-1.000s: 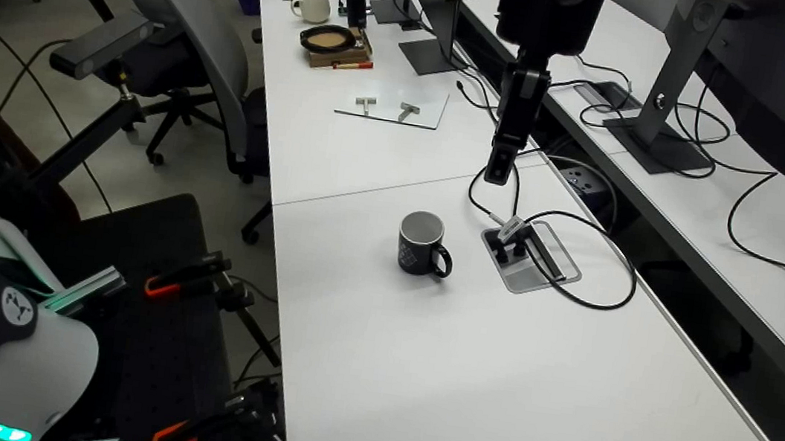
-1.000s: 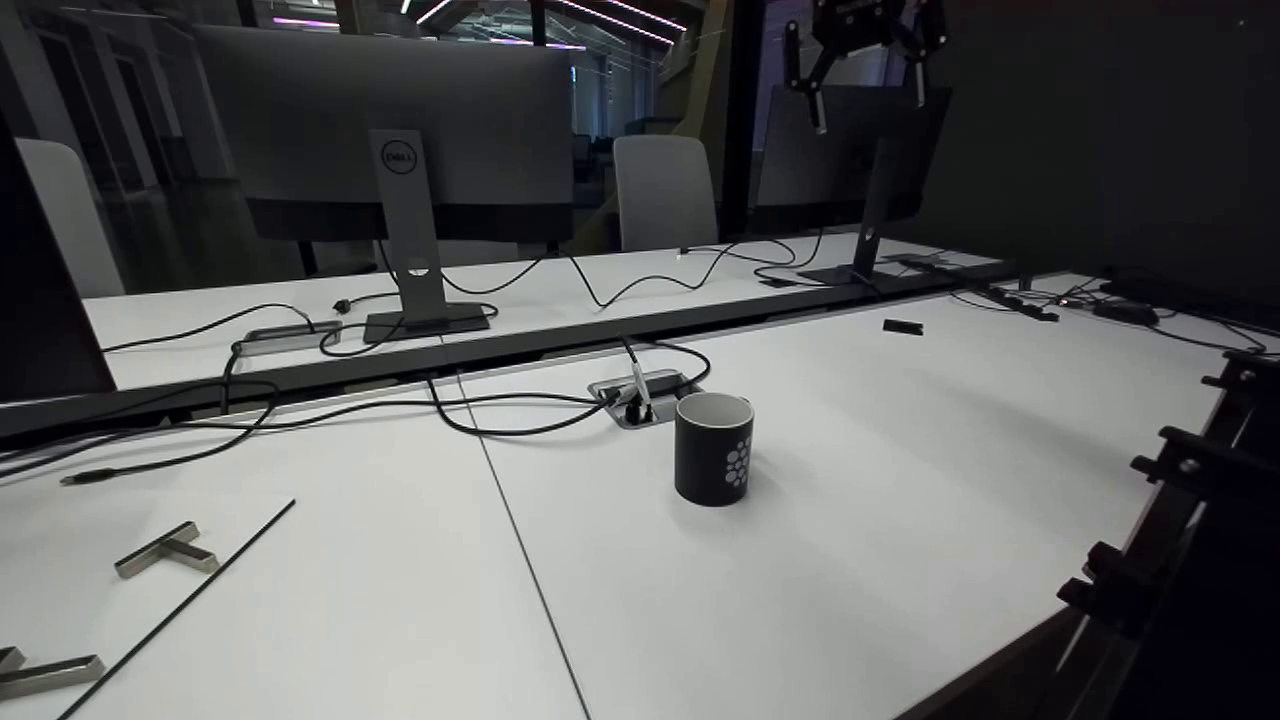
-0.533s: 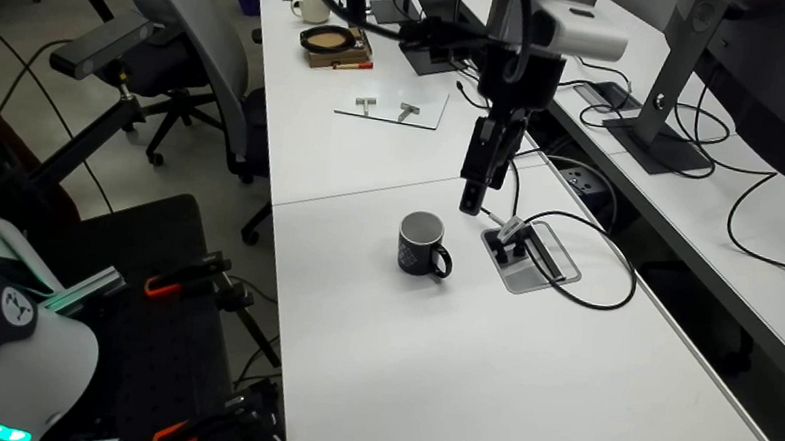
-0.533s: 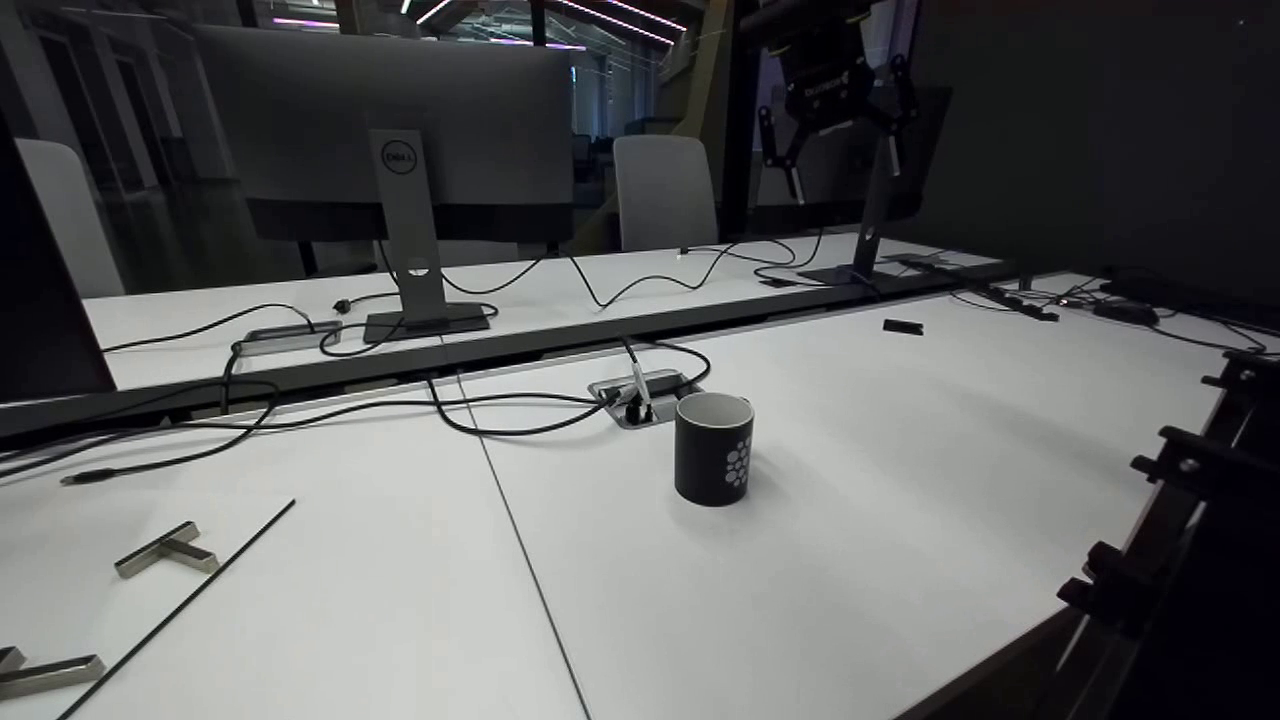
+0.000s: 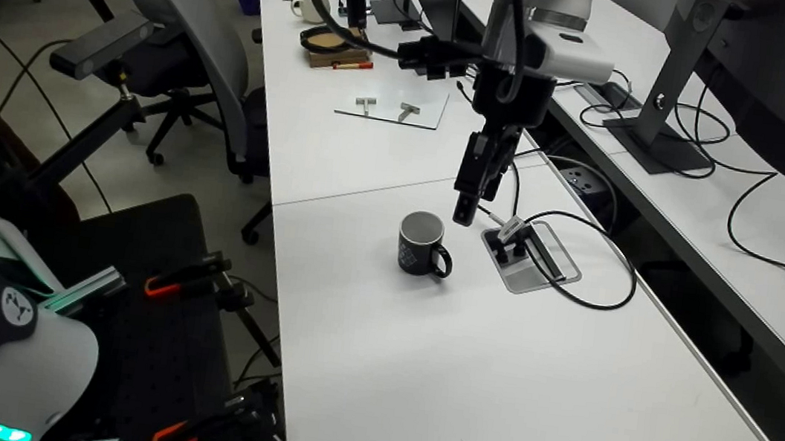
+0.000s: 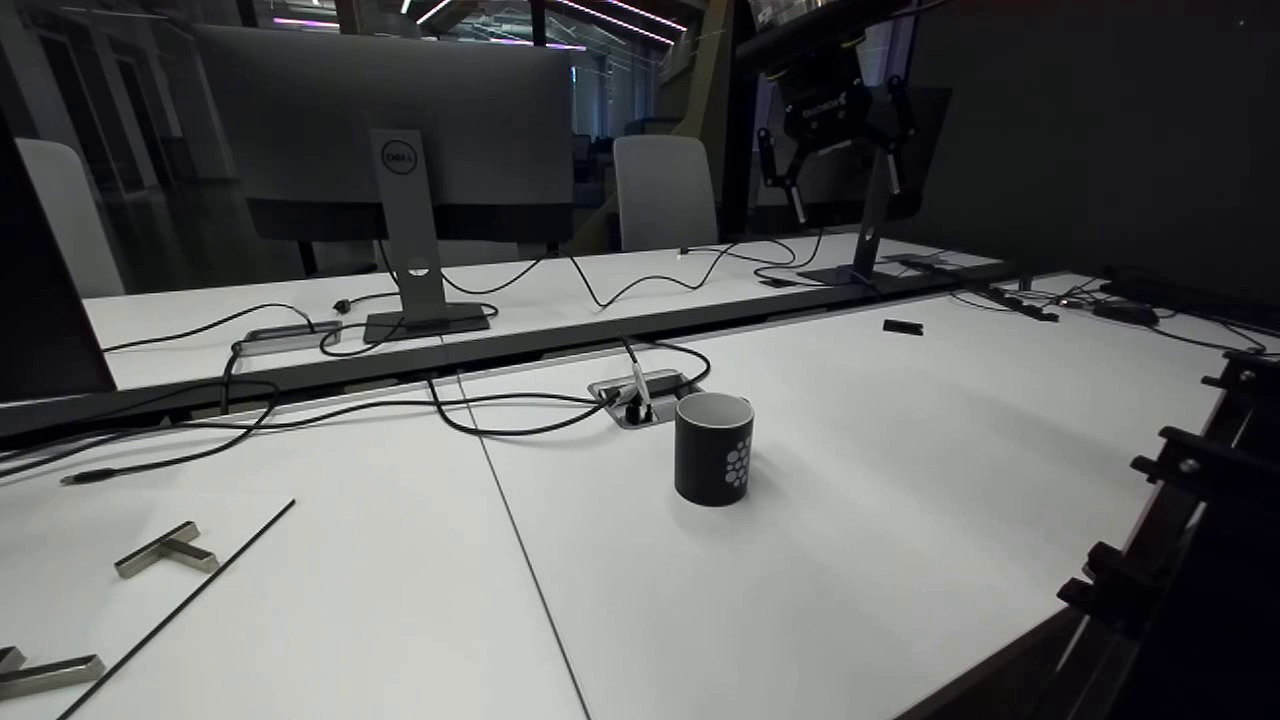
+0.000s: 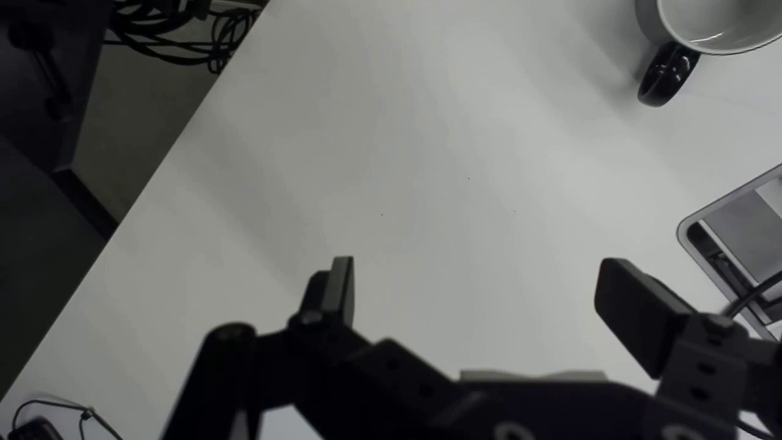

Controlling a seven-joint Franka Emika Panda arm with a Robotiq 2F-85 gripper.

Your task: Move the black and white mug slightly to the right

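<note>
The black and white mug stands upright on the white table in both exterior views (image 5: 415, 252) (image 6: 708, 462). It is black outside with a pale inside and a pale printed pattern. Its black handle points toward the cable outlet. In the wrist view the mug (image 7: 718, 27) is at the top right corner, partly cut off, with the handle toward the lower left. My gripper is open and empty in the wrist view (image 7: 476, 266). It hangs in the air above the table in both exterior views (image 5: 478, 207) (image 6: 848, 204), apart from the mug.
A grey cable outlet (image 5: 529, 281) with black wires lies close beside the mug, and shows in the wrist view (image 7: 733, 223). A glass sheet (image 5: 384, 108) with metal pieces lies farther along. Monitors (image 5: 777, 73) stand behind. The table's edge (image 7: 165, 156) runs diagonally.
My gripper has come down, moving toward the mug in an exterior view. It shifted mostly in the first half second and only slightly since. The mug has not moved.
</note>
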